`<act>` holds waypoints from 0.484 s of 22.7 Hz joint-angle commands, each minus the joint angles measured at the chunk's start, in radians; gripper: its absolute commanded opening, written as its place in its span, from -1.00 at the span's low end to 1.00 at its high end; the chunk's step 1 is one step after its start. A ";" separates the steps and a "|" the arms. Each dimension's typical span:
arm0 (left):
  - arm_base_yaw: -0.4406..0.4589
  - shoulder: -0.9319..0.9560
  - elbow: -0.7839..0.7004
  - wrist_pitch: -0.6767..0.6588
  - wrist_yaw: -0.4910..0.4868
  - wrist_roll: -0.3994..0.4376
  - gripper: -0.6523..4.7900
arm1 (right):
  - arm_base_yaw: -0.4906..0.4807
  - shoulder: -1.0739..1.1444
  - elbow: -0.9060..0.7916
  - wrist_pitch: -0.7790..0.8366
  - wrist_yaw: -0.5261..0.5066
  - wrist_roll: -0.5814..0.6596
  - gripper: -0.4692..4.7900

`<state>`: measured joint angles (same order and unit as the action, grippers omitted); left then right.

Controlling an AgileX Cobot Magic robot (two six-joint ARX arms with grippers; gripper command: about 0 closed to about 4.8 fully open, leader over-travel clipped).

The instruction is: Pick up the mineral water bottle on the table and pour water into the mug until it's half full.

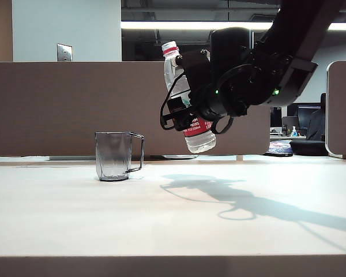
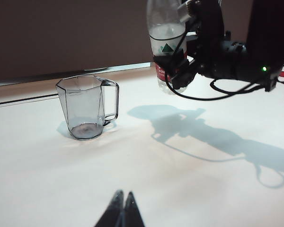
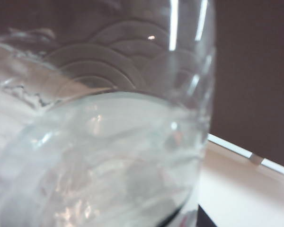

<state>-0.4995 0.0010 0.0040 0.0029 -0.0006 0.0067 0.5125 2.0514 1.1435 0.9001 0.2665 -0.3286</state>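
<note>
— White table (image 1: pixel 173 219), brown partition behind, office lights beyond. Where's the bottle (image 1: pixel 184 98)?

— Up in the air, to the right of the mug (image 1: pixel 114 156) and well clear of it, tilted a little, neck toward the mug side. The right gripper (image 1: pixel 191 109) is clamped round its labelled middle.

— How will it handle, you think?

— Thin plastic, partly full, so I'd guess light but squashy; squeeze hard and it dents. The water (image 2: pixel 166 35) will slosh as it tips. The middle grip looks sensible, near the weight. The mug seems rigid, light, easy to knock by its handle.

— And the other arm?

— The left gripper (image 2: pixel 123 208) hangs low over the near table, its fingers together, holding nothing.

— Anything you can't make out?

— The right fingers (image 1: pixel 176 107) are mostly buried behind cables and housing. Whether the cap is off, I can't tell; the top looks white. The right wrist camera is filled with blurred bottle. The mug looks empty.
</note>
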 commanded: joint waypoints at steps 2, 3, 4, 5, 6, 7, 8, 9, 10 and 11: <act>0.000 0.000 0.003 0.010 0.004 0.000 -0.78 | -0.001 0.009 0.064 -0.014 -0.027 -0.206 0.37; 0.000 0.000 0.003 0.010 0.005 0.000 -0.78 | -0.001 0.016 0.079 -0.037 -0.043 -0.253 0.37; 0.000 0.000 0.003 0.010 0.004 0.000 -0.78 | -0.001 0.019 0.089 -0.051 -0.045 -0.277 0.37; 0.000 0.000 0.003 0.010 0.004 0.000 -0.78 | -0.001 0.026 0.098 -0.057 -0.048 -0.293 0.37; 0.000 0.000 0.003 0.010 0.004 0.000 -0.78 | -0.002 0.029 0.106 -0.060 -0.048 -0.307 0.37; 0.000 0.000 0.003 0.010 0.004 0.000 -0.78 | -0.002 0.036 0.116 -0.059 -0.055 -0.320 0.37; 0.000 0.000 0.003 0.010 0.004 0.000 -0.78 | -0.003 0.041 0.124 -0.059 -0.063 -0.332 0.37; 0.000 0.000 0.003 0.010 0.004 0.000 -0.78 | -0.008 0.046 0.135 -0.060 -0.073 -0.338 0.37; 0.000 0.000 0.003 0.010 0.004 0.000 -0.78 | -0.008 0.053 0.146 -0.061 -0.087 -0.340 0.37; 0.000 0.000 0.003 0.010 0.004 0.000 -0.78 | -0.011 0.058 0.158 -0.066 -0.090 -0.355 0.37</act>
<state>-0.4995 0.0010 0.0040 0.0025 -0.0006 0.0067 0.5045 2.1170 1.2758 0.7856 0.1932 -0.6559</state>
